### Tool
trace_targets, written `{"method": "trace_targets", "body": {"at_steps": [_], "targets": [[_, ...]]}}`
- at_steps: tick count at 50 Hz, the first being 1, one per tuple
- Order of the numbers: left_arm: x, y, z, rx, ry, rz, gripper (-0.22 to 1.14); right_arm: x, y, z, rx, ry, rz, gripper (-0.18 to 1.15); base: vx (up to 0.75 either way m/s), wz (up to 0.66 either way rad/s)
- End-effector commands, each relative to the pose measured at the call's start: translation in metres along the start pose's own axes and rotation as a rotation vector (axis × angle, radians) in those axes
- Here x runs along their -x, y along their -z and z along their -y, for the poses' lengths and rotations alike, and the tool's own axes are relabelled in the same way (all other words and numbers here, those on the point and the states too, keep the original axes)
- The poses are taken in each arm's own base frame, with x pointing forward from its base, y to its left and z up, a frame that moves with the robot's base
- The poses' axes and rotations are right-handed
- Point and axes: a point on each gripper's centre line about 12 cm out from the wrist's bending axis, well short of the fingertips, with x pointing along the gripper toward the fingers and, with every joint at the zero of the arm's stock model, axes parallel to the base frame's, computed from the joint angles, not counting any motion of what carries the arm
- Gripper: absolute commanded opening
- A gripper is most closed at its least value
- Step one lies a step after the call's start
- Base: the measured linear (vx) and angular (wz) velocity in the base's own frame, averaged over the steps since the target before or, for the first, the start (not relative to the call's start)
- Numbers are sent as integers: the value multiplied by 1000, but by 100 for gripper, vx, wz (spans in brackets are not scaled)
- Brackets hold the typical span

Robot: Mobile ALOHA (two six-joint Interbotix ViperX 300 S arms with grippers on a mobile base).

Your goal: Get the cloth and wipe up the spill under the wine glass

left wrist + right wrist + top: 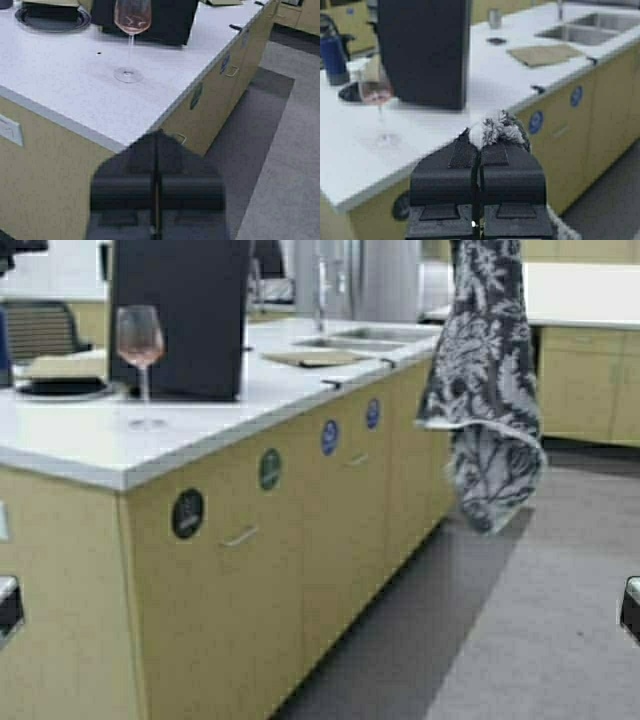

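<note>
The wine glass (140,340) stands on the white counter (90,445) near its front corner, with pinkish liquid in the bowl. It also shows in the left wrist view (132,20) and the right wrist view (376,92). A faint darker patch lies around its foot (127,75). The dark grey cloth (485,380) with a white floral pattern hangs limp in the air right of the counter, over the floor. My right gripper (479,145) is shut on the cloth, and a tuft (502,131) sticks out past the tips. My left gripper (157,136) is shut and empty, short of the counter's corner.
A tall black box (180,315) stands just behind the glass. A dark plate (62,388) lies to the left, with a blue bottle (332,60) beyond. A sink (360,338) and a tan mat (315,358) lie farther along. Yellow cabinets (300,510) face grey carpet (520,630).
</note>
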Motion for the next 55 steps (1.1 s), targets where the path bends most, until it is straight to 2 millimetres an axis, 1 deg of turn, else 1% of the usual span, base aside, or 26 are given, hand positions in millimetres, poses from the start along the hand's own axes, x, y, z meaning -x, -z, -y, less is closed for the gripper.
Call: {"method": "trace_targets", "body": {"at_steps": [1,7,16,20,28,34,41,50,55], "targets": [[-3,-9,1,5,5,36,2,1,-16,-2,-2,-8,62,6,21,15],[-6,-8,1,9,4,30,2,4,-19,-3,-2,-9,75,6,21,19],[-25,-3,3,13,10,5,2,12,-29,-3,-2,-13,108,6,21,22],[-35,4,12,6,47,-9,2,14,-30,-3,-2,-11,113,6,20,25],[-55,26,34,-6,131,-32,2,13,-31,-3,-2,-12,116,6,20,25],[-64,37,41,-8,160,-11,2,13,-32,-3,-2,-12,119,6,18,24],[-74,55,51,-30,208,-31,3,13,-33,-3,-2,-12,119,6,17,18],[-99,73,63,-62,255,-55,3,12,-35,-3,-1,-12,125,6,16,10],[-112,78,73,-87,320,-30,4,13,-33,-3,-1,-12,121,6,16,7]]}}
